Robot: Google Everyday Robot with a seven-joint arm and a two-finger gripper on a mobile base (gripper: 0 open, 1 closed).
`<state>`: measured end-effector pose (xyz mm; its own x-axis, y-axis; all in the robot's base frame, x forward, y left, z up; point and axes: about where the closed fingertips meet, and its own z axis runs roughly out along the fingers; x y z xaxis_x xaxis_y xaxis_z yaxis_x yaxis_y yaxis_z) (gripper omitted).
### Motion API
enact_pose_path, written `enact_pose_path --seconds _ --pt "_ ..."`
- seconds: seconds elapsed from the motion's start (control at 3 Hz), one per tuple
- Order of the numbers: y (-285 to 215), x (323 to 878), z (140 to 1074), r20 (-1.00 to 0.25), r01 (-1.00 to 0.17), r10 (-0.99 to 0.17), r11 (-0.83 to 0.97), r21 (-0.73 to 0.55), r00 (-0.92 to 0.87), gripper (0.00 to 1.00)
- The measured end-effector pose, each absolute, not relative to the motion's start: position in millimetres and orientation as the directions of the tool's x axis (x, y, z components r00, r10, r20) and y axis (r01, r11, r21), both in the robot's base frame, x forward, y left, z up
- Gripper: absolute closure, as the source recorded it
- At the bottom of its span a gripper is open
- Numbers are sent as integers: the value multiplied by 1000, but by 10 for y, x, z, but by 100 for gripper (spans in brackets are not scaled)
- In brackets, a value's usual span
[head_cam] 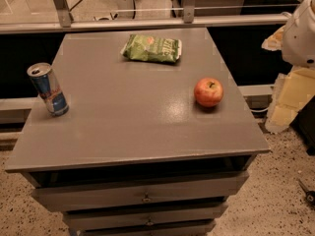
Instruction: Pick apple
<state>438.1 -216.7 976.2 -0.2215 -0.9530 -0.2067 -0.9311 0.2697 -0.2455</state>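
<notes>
The apple (208,92) is round and red-orange with a yellowish patch and a small stem dimple. It sits on the right side of the grey tabletop (133,117), close to the right edge. My gripper is open at the right edge of the view. A white rounded part of my arm (301,31) also shows at the upper right edge, above and to the right of the apple and apart from it.
A blue and silver drink can (48,89) stands upright near the table's left edge. A green chip bag (152,48) lies at the back middle. Drawers (142,193) sit below the top. A rail (147,22) runs behind the table. The yellowish blocks (290,102) at the right are my gripper, held in the air.
</notes>
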Motion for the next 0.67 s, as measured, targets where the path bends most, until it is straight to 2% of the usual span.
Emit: enact_pose_path --seconds 0.67 --pt "-2193 4415 9769 -254 -929 -950 251 -273 -182 0"
